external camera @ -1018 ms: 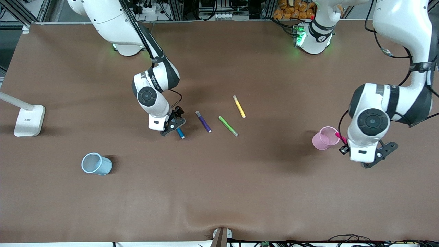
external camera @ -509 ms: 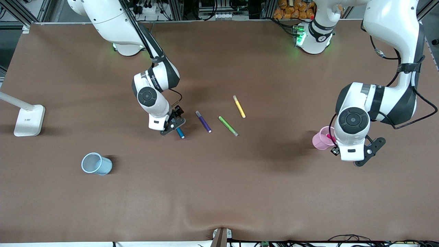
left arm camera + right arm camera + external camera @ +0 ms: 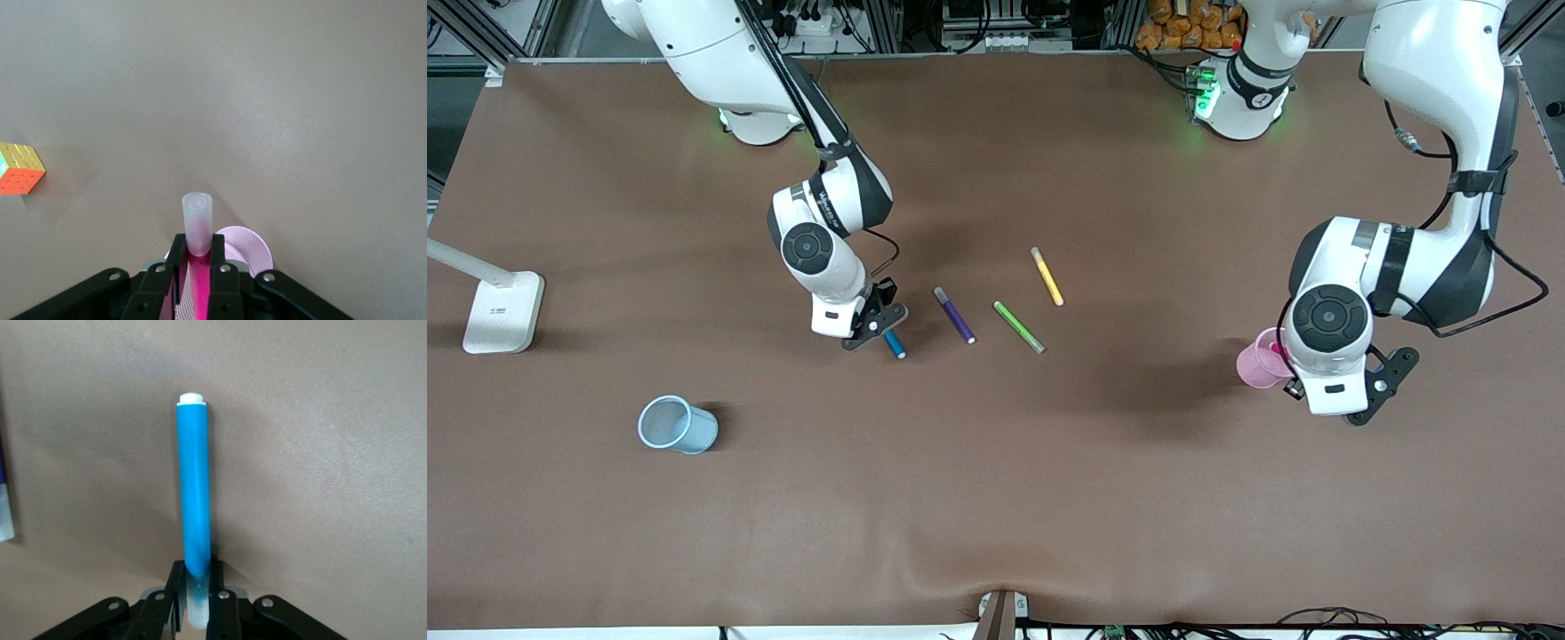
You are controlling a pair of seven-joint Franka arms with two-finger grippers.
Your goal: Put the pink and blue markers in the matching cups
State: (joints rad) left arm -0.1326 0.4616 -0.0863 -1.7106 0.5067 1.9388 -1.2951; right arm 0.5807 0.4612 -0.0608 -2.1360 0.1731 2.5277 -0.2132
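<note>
Jaws of the left gripper clamp the pink marker over the pink cup; right gripper clamps the blue marker.

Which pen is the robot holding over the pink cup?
The pink marker. The left pincer grips it right above the pink cup. The blue marker is in the right pincer; the other pens lie loose on the table.
</note>
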